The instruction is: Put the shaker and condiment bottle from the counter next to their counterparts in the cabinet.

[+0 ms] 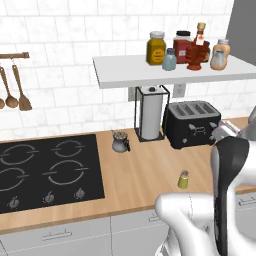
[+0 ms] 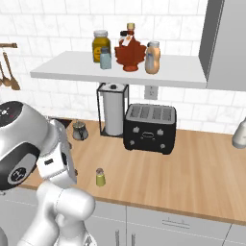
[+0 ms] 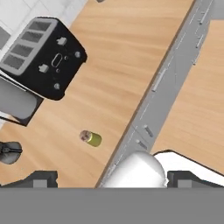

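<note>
Fingers are spread wide apart in the hand view, holding nothing, with the shaker on the counter near them. From the left base view, the condiment bottle stands on the cabinet. From the right base view, the shaker stands near the counter's front edge.

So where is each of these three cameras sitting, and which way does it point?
Left base view: behind the arm, on its left, facing the hob, toaster and wall shelf; white arm at lower right.
Right base view: behind, on its right, same counter; arm at lower left.
Hand view: on the hand, looking down at the counter; open gripper at the bottom.
All three share the small shaker and toaster.
</note>
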You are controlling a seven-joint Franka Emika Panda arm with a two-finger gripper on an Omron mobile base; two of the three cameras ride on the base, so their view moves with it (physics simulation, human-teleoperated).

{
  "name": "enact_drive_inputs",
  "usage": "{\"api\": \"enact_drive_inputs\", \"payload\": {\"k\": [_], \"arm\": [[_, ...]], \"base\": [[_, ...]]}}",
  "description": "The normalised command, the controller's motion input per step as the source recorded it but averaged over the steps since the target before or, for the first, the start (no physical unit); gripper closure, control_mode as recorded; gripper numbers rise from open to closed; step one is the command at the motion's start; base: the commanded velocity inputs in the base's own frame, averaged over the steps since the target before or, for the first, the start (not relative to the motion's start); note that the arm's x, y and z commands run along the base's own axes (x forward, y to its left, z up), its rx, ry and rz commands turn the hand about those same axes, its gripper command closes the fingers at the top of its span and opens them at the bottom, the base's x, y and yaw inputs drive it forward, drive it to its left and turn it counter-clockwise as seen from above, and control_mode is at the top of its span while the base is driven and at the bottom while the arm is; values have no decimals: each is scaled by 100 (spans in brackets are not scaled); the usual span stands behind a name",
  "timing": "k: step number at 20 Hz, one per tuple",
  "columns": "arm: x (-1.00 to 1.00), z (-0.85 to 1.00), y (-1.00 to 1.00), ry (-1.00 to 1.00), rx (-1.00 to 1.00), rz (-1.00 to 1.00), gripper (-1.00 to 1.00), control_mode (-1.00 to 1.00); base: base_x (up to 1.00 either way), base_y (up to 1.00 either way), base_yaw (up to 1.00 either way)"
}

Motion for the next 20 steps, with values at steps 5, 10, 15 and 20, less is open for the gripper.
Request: {"api": "enact_drive_inputs", "payload": {"k": [5,10,15,20], "arm": [[60,-12,5,7,7,10,-100,-100],[-7,-61,52,2,0,16,-100,-100],[16,-65,6,9,5,12,-100,-100],[65,-16,-8,3,5,5,-100,-100]], "base": [[0,0,0],[0,0,0],[0,0,0],[0,0,0]]}}
